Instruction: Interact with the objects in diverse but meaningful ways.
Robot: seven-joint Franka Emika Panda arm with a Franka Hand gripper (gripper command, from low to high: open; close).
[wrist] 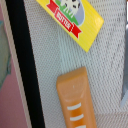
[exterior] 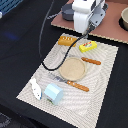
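On pale mat [exterior: 102, 62] over black table [exterior: 20, 45] — toys; fingers' state unclear.

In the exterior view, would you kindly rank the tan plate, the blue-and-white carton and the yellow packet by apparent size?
1. tan plate
2. blue-and-white carton, nearer the camera, so possibly flattered
3. yellow packet

White arm [exterior: 85, 15], black cable [exterior: 46, 37]

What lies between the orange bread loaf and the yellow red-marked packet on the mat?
Nothing: in the wrist view, only bare mat separates the orange bread loaf from the yellow red-marked packet.
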